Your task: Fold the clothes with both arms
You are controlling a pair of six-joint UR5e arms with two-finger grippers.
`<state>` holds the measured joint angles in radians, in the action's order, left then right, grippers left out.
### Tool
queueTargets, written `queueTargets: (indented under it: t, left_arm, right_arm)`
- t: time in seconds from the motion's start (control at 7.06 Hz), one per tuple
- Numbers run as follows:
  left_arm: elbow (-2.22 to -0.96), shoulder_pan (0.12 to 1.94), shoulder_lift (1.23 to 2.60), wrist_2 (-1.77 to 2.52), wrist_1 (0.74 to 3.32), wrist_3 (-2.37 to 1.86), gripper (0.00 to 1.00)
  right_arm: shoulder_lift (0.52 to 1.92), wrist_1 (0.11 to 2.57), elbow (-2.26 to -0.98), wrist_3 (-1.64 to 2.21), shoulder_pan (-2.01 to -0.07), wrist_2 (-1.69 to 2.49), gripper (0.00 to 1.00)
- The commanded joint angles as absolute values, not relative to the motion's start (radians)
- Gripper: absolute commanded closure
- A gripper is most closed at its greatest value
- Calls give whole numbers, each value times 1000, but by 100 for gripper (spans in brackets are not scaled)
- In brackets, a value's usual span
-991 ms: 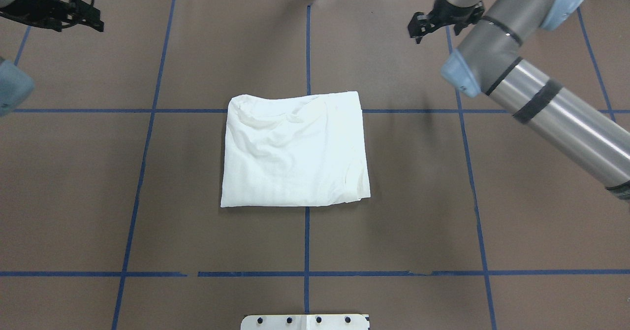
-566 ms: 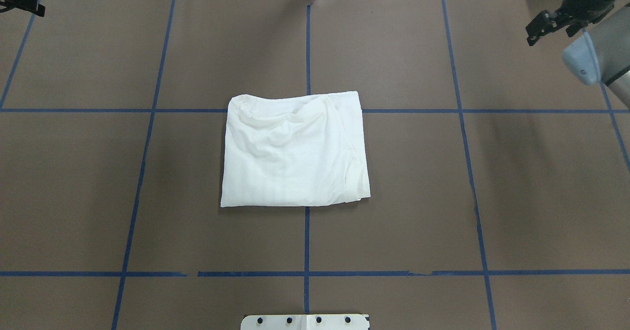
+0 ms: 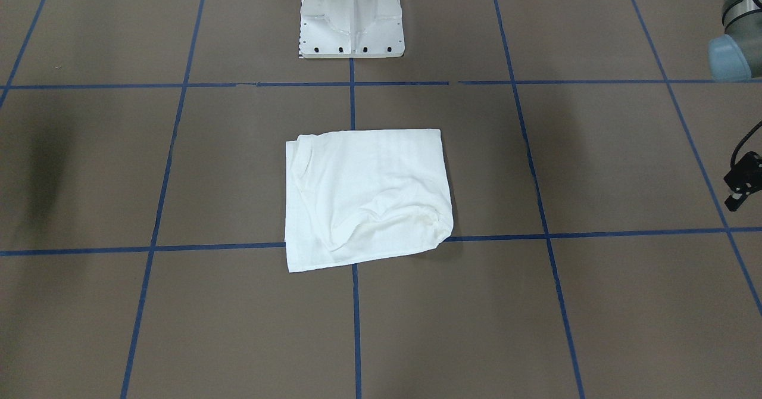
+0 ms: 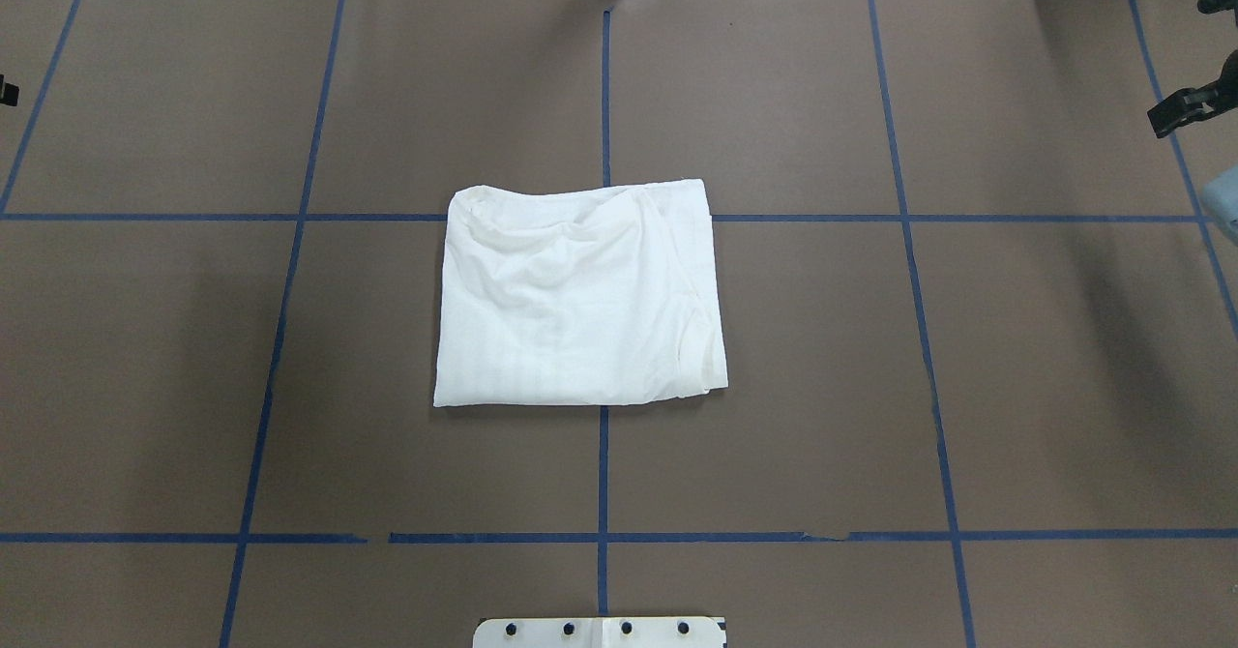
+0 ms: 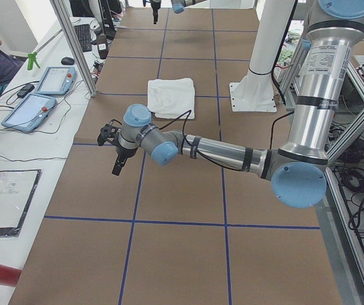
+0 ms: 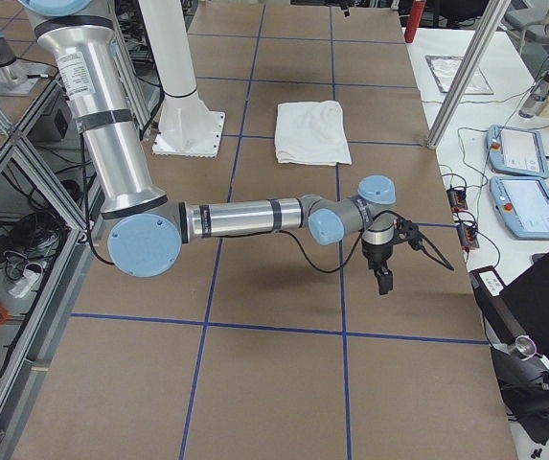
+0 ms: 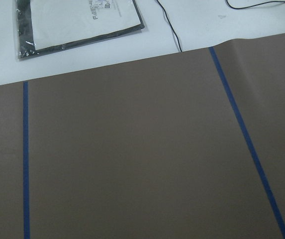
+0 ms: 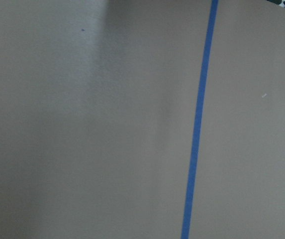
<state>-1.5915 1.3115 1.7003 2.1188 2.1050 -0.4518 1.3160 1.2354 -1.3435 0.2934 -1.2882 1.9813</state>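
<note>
Left claw (image 3: 740, 186) has swung out to the front view's right edge, right claw (image 4: 1182, 109) to overhead's upper right (grips: cannot tell); T-shirt (image 4: 580, 300) lies centred between, equidistant.

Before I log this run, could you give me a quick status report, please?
Left gripper and right gripper out wide, apart from the T-shirt; open or shut, cannot tell. T-shirt folded, flat at table centre. Nothing in the way.
</note>
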Motion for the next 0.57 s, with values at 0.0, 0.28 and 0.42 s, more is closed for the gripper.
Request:
queueTargets:
  t: [0.0,0.28,0.42]
  left_arm:
    - [-1620,1316,1687,2159,1946,-402,1]
    - [-1624,1435,1689,2241,1750,-151,1]
    - [-1637,1494,1689,2241,1661,-39,1]
  right_arm:
    - [1351,1253,-1335,291,-1411,2257,0]
    - [1400,1298,-1367,290,-1511,2405,0]
    - [1442,1343,-1437,290,-1523,2420,0]
